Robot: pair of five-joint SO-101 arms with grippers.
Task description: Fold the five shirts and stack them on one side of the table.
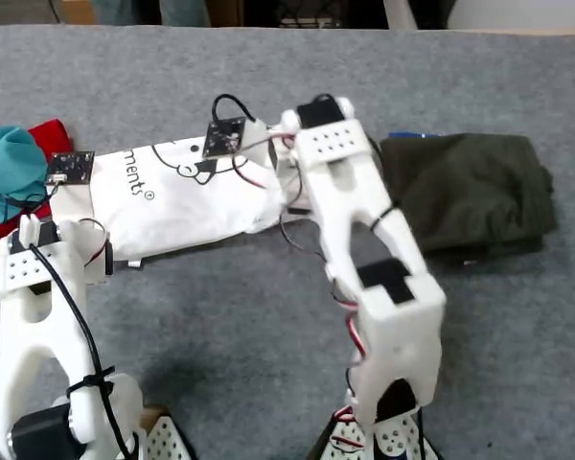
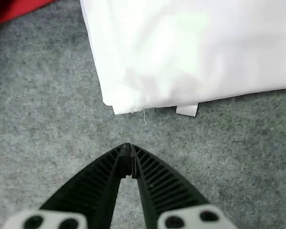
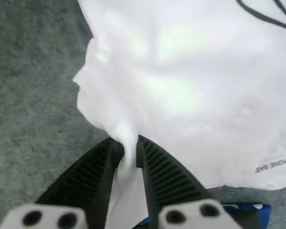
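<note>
White printed shirt [image 1: 187,196]: lies part-folded at centre of grey felt-covered table [image 1: 517,316]; soft, light, limp cloth, likely to sag when lifted; best taken at corners or hem. Right gripper [image 3: 129,145]: clamped on a pinch of its edge. Left gripper [image 2: 128,151]: closed, empty, just off a shirt corner

White shirt [image 1: 177,211], dark printed lettering [image 1: 134,172] toward ten o'clock on the table [image 1: 220,326], its start hidden, small grey print [image 3: 272,165] near the shirt's edge, perhaps mirrored, not legible with confidence.
</note>
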